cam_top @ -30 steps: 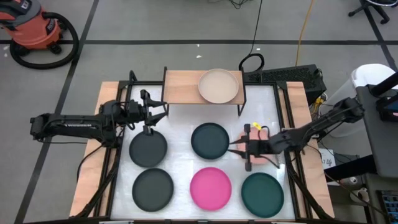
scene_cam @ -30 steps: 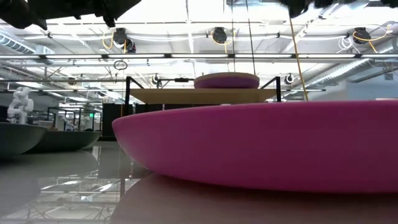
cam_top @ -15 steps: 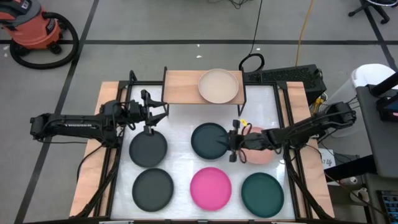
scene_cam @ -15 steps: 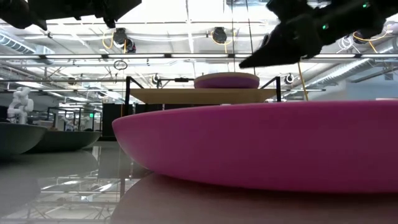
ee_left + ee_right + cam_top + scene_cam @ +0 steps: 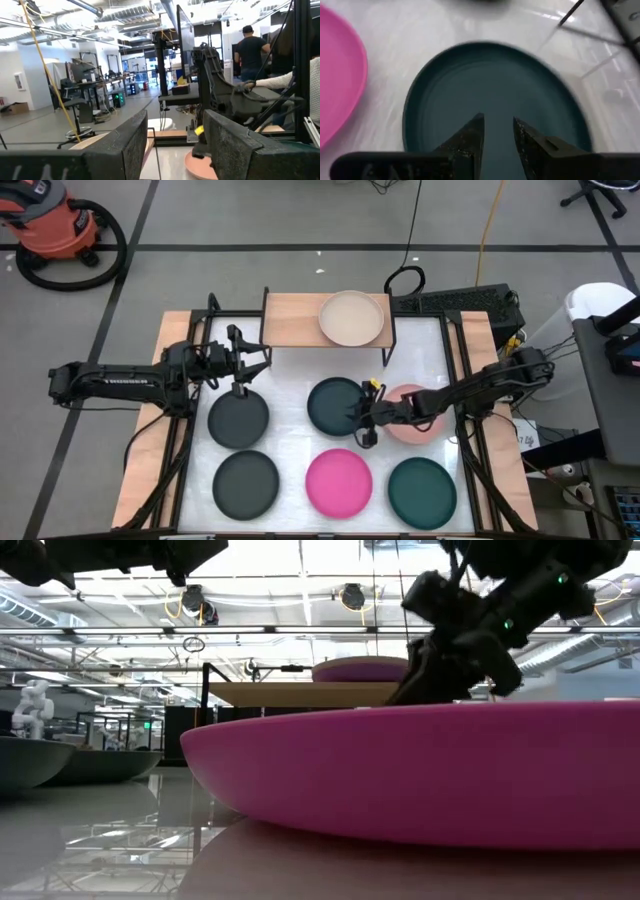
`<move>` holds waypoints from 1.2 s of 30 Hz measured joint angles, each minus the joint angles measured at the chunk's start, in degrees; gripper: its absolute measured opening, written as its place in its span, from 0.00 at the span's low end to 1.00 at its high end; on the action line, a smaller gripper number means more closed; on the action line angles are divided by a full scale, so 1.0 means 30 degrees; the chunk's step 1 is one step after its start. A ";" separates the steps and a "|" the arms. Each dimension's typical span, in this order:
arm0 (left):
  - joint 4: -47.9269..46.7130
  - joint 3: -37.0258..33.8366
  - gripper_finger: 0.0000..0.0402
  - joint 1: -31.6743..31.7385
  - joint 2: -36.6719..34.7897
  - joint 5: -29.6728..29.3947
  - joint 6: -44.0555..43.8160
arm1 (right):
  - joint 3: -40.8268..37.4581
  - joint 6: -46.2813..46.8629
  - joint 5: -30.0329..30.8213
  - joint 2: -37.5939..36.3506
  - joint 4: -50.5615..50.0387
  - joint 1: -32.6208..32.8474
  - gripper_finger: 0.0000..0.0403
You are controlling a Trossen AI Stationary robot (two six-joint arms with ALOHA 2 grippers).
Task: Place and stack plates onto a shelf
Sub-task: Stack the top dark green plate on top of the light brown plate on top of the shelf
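My right gripper [image 5: 366, 420] is open and hangs low over the right rim of a dark teal plate [image 5: 335, 405]; in the right wrist view its fingers [image 5: 497, 125] stand just above that plate [image 5: 495, 85], and I see no touch. A salmon-pink plate [image 5: 418, 420] lies partly under the right arm. My left gripper [image 5: 258, 360] waits open above the table's far left, beyond a dark grey plate [image 5: 238, 420]. The shelf [image 5: 295, 320] stands at the far edge, with a beige plate [image 5: 352, 318] lying flat on its right half.
A hot pink plate [image 5: 338, 480], a second dark teal plate [image 5: 421, 492] and a second dark grey plate [image 5: 245, 483] lie along the near edge. The shelf's left half is bare wood. A person stands in the room beyond [image 5: 250, 50].
My right gripper has moved toward the table's left, from over the salmon-pink plate to the right rim of the dark teal plate, and has come down. The salmon-pink plate now shows more from under the arm. No plate has moved.
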 joint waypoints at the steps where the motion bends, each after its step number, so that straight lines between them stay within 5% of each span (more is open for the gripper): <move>1: -0.0020 0.0000 0.49 0.0000 0.0000 0.0000 0.0041 | 0.0000 0.0105 -0.0411 0.0268 0.0054 -0.0055 0.21; 17: -0.0205 -0.0007 0.49 0.0015 0.0022 0.0000 0.0240 | 0.0124 0.2018 -0.3341 0.1074 0.2163 0.0135 0.39; 36: -0.0360 -0.0007 0.49 0.0015 0.0022 0.0000 -0.0170 | 0.0102 0.4281 -0.1550 0.3451 0.1905 0.1731 0.42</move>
